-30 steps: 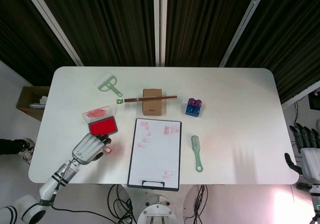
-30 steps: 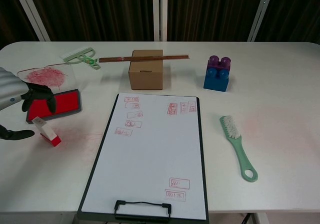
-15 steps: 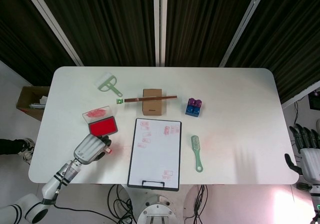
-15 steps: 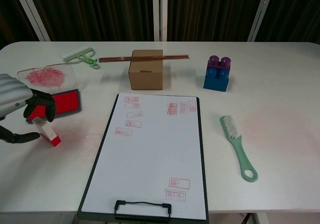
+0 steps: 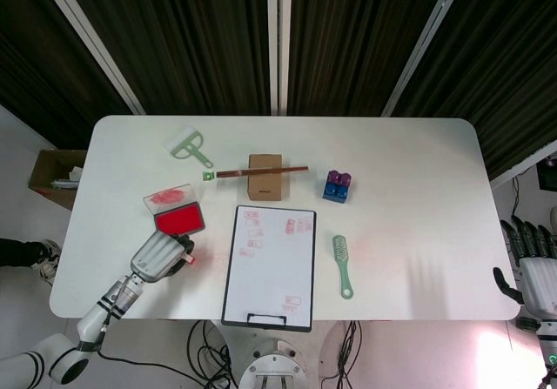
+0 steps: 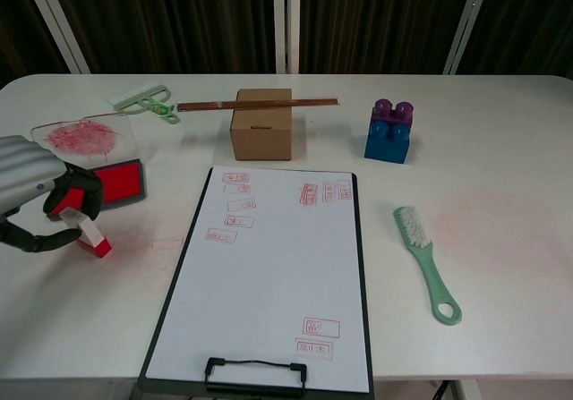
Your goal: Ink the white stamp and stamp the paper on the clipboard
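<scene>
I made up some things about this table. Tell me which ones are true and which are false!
1. The left hand has its fingers around the white stamp. True.
2. The ink pad is blue. False: it is red.
3. The paper on the clipboard already has red stamp marks. True.
4. The green brush lies on the paper. False: it lies on the table, to the right of the clipboard.
5. The chopsticks rest across the top of the cardboard box. True.
6. The right hand is holding the toy blocks. False: it is off by the table's right edge, far from them.
</scene>
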Robot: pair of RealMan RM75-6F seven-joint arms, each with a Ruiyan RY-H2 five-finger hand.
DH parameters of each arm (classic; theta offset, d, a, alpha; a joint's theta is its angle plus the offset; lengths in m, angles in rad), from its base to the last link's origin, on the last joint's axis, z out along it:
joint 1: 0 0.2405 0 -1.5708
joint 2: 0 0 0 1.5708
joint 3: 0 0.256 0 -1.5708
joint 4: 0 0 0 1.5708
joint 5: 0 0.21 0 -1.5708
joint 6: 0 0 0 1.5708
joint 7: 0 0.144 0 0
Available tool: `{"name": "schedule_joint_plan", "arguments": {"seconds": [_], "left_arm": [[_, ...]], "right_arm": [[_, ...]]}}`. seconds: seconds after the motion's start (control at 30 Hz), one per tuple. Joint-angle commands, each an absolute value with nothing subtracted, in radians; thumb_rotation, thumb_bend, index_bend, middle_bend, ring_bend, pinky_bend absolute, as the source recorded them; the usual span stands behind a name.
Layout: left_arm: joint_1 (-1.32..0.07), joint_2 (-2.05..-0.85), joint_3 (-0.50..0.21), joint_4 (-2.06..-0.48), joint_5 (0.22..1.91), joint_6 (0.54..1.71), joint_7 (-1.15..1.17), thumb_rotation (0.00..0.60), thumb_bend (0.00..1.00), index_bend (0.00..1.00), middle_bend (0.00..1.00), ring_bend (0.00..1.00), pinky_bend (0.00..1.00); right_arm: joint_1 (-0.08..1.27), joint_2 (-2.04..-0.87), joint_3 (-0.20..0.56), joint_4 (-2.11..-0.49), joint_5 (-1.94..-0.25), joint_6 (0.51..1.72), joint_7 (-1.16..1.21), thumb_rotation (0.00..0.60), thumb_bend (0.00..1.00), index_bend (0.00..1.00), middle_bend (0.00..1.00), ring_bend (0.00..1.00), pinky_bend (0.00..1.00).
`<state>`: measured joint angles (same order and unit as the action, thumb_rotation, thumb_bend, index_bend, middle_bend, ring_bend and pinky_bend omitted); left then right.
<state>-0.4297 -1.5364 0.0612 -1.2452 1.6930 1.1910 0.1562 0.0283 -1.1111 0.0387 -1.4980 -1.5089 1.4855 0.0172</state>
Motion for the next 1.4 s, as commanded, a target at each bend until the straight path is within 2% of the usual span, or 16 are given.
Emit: {"name": "schedule_joint_plan", "arguments": {"seconds": [0.03,0.37,0.77,1.23,1.4], "left_arm": [[-0.43,-1.537,0.063,-1.244,1.692,1.194,0.154,0.6,0.34,0.51,0.49,0.62,0.83],[-0.431,-1.537,0.067,-1.243,1.674,1.193,0.125,0.6,0.34,0.52,0.51,0.63,0.84],[-0.432,-1.541,0.059,-1.233,1.626,1.177,-0.008,0.6,0.42,0.62,0.6,0.68,0.85],[-0.427,-1.541,0.045,-1.185,1.629,1.236,-0.146,0.6,0.45,0.69,0.68,0.71,0.85],[-0.437,-1.521,0.018,-1.183,1.62,1.255,-0.199,0.6,0.46,0.71,0.7,0.72,0.85]], "right_arm": [[0.028,-1.111,0.039,-1.498,-1.507,1.485,0.017,0.6,0.29,0.0,0.0,0.0,0.0],[0.029,-1.116,0.036,-1.492,-1.505,1.479,0.017,0.6,0.29,0.0,0.0,0.0,0.0],[0.026,-1.115,0.034,-1.492,-1.503,1.48,0.013,0.6,0.29,0.0,0.0,0.0,0.0],[0.025,-1.115,0.033,-1.494,-1.503,1.48,0.005,0.6,0.29,0.0,0.0,0.0,0.0],[0.026,-1.112,0.035,-1.506,-1.504,1.482,-0.007,0.6,0.29,0.0,0.0,0.0,0.0]]}}
